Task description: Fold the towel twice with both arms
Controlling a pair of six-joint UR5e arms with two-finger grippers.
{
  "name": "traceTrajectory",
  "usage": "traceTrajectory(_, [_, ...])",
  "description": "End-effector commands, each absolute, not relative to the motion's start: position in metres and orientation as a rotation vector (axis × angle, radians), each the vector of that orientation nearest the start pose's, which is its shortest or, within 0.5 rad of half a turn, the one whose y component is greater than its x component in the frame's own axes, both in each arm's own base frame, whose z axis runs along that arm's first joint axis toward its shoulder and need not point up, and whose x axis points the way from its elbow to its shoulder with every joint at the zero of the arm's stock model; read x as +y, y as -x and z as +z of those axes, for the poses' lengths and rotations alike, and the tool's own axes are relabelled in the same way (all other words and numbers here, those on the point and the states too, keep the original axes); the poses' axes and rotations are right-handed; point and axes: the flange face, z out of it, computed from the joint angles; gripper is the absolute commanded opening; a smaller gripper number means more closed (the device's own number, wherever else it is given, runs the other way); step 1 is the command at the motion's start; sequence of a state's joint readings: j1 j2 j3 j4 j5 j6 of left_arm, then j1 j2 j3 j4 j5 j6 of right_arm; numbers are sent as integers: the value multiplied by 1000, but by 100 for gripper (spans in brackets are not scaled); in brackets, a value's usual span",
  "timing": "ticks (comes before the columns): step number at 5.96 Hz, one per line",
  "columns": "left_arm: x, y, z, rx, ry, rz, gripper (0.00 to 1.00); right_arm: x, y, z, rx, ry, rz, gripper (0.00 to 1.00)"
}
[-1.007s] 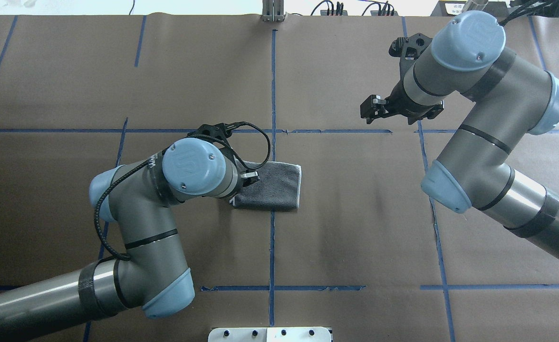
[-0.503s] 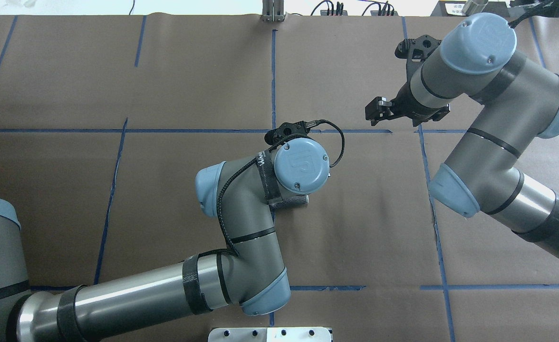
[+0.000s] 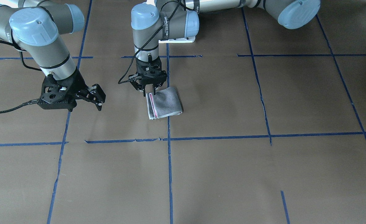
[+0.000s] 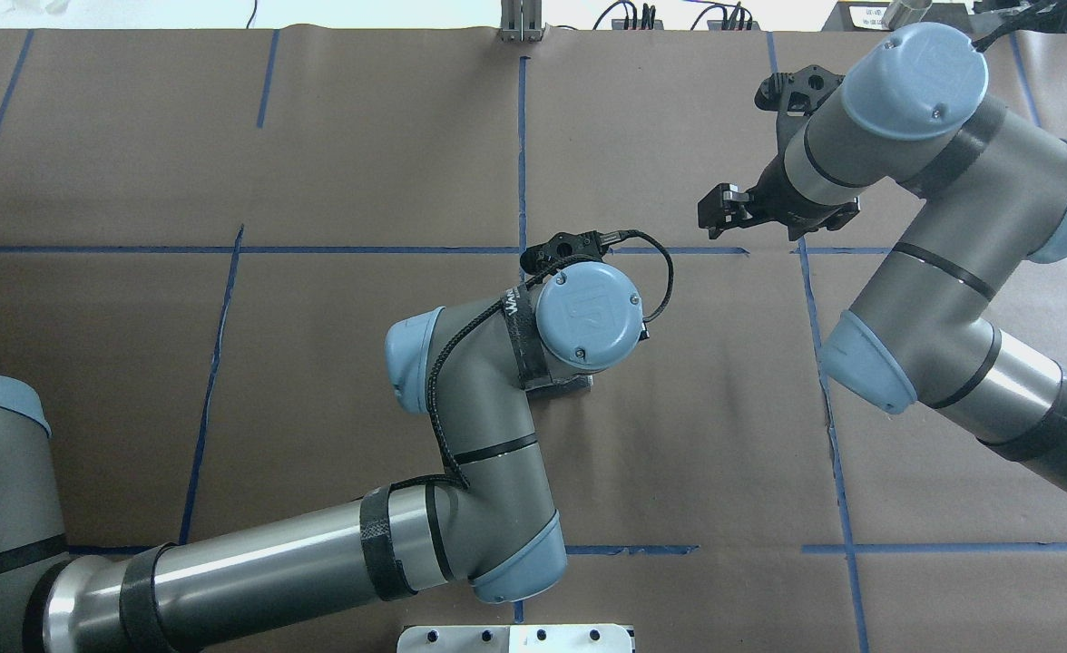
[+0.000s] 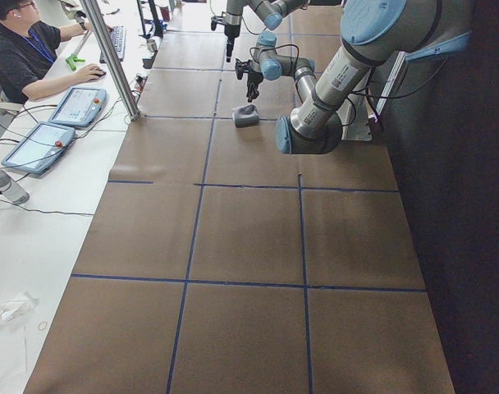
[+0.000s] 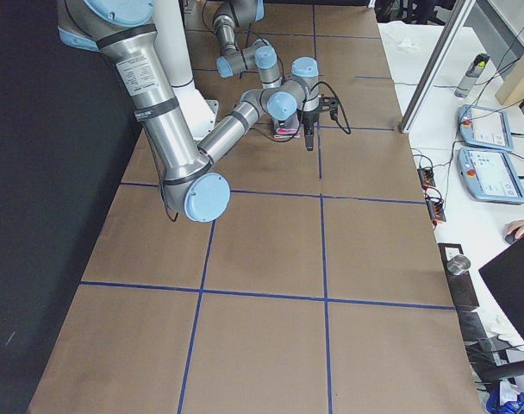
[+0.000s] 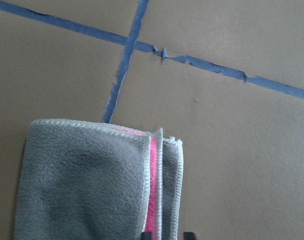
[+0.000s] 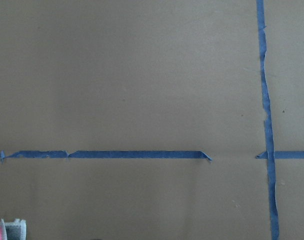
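The towel (image 3: 167, 104) lies folded on the brown table, grey face up, with a pink strip and stacked pale borders along one edge (image 7: 153, 200). My left gripper (image 3: 150, 92) stands upright over that edge's corner, fingertips (image 7: 147, 234) opening above the stacked layers. In the overhead view my left wrist hides the gripper and most of the towel (image 4: 572, 385). My right gripper (image 3: 99, 99) is open and empty, hovering apart from the towel; it also shows in the overhead view (image 4: 713, 207). The towel's corner shows in the right wrist view (image 8: 7, 231).
Blue tape lines (image 3: 168, 138) cross the brown paper table. The white base plate (image 4: 515, 638) sits at the near edge. A metal post (image 4: 522, 23) stands at the far edge. An operator (image 5: 20, 49) with tablets sits beyond the table.
My left arm swept right, carrying the towel's left edge over onto its right side, so the towel is now narrower. My right arm drifted slightly right.
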State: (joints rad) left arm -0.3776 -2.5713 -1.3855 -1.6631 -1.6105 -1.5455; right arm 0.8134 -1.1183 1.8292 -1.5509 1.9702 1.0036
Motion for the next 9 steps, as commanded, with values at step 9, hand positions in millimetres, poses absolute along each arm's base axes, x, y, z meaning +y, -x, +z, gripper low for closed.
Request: traceTrajectory(9, [-509, -157, 385, 841, -182, 432, 100, -466, 12, 535, -710, -172, -244, 100])
